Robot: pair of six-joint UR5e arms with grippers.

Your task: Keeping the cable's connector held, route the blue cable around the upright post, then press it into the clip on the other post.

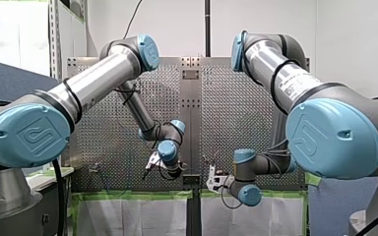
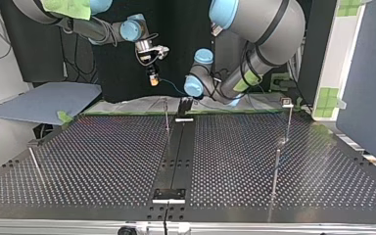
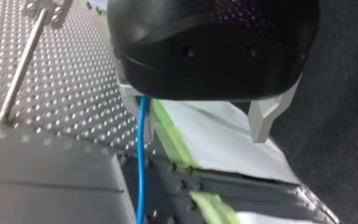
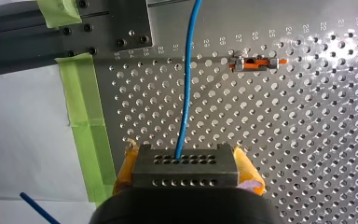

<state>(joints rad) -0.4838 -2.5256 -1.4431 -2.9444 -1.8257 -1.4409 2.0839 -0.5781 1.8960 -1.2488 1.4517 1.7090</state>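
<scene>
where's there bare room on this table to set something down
Widest bare patch: table between the central rail and the thin rod at the top view's left. Another between rail and the near post at its right. Crowded far edge: my left pincer, my right pincer, blue cable.

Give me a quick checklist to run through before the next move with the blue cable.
1. Hold on the connector by my right gripper: ok, jaws shut on it.
2. The blue cable between my left gripper's open jaws: ok, beside one jaw.
3. Cable straight near the connector: ok.
4. Cable around a post: not ok, hangs apart from it.
5. Cable in the orange clip: not ok, passes beside it.
</scene>
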